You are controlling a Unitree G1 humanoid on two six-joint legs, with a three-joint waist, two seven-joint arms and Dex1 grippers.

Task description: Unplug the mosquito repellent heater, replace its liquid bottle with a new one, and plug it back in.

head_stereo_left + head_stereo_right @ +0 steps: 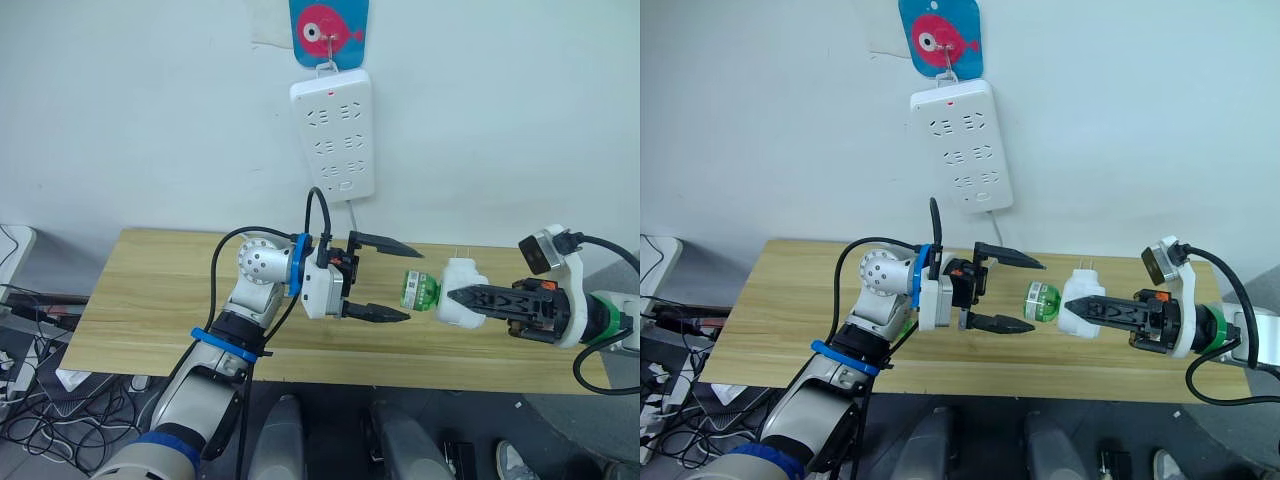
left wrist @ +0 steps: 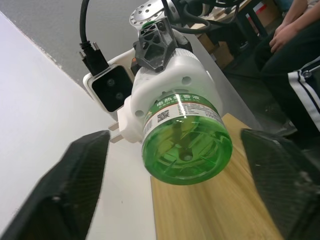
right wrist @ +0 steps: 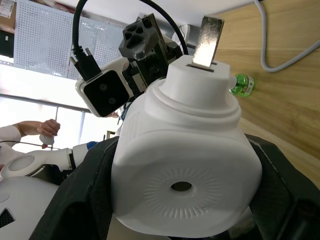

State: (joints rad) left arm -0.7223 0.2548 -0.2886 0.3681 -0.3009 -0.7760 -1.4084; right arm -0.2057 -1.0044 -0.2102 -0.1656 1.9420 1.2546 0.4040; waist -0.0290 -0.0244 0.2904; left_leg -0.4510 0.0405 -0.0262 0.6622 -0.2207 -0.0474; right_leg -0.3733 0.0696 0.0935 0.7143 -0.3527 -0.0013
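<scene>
heater unplugged, held by right end effector | left end effector wide | liquid bottle not yet removed

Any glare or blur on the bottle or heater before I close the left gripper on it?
Left wrist view: the liquid bottle is sharp, with the print on its label readable; the left gripper's fingers are soft, out of focus. Right wrist view: the mosquito repellent heater is evenly lit and crisp, the background window washed out. Head views: even light, no glare on the bottle; left gripper open, right gripper clamping the heater.
</scene>
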